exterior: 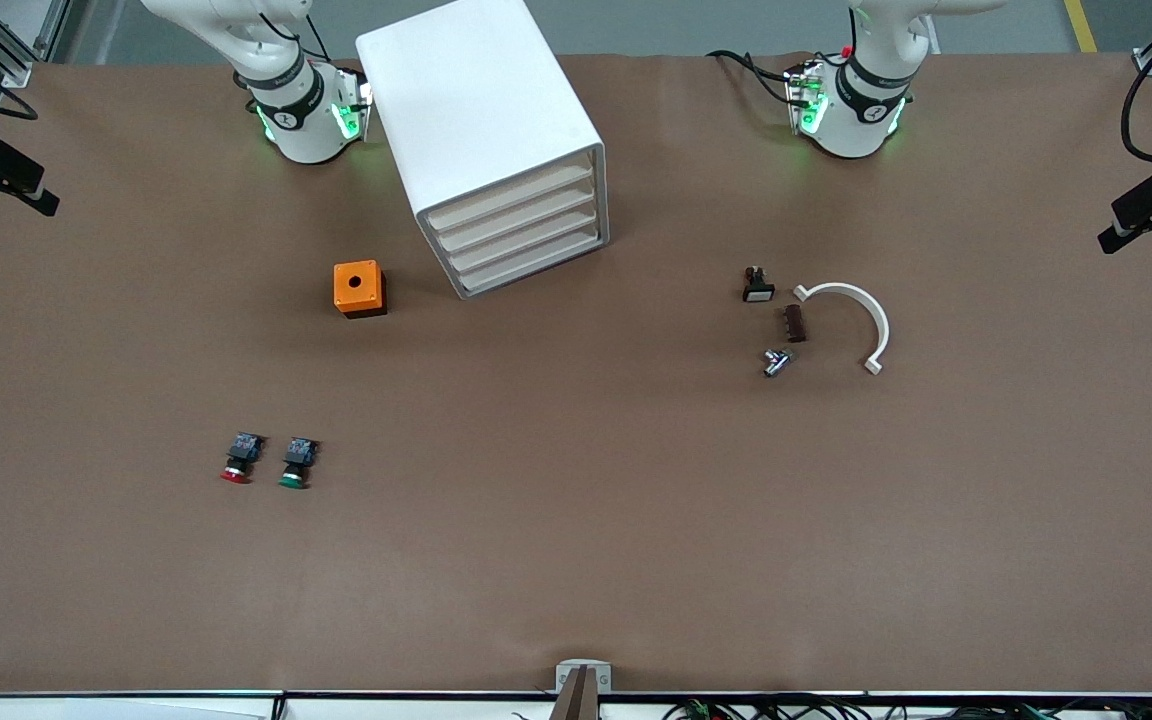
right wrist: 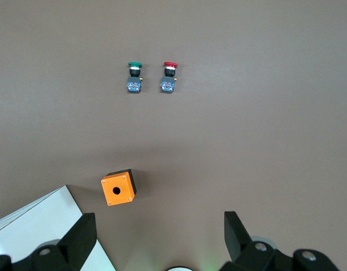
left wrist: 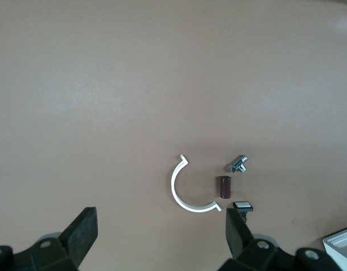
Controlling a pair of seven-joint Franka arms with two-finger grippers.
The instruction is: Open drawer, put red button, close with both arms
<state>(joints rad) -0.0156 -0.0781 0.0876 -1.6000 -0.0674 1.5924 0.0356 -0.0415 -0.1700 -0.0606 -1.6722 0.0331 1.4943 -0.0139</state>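
Starting at the right arm's end of the table, the red button (exterior: 238, 460) lies on its side just beside its green twin (exterior: 297, 463), cap pointing toward the front camera. Up above, the right gripper (right wrist: 156, 237) hangs open-fingered, nearer the shut drawer (exterior: 528, 257) in the cabinet (exterior: 481, 130). Over at its own end, the left gripper (left wrist: 159, 234) waits, fingers spread too.

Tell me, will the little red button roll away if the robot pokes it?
Maybe a bit. The red button lies on its side, and its round cap could roll. Its blocky dark body would likely stop it. It looks small and probably light, so a nudge may slide it.
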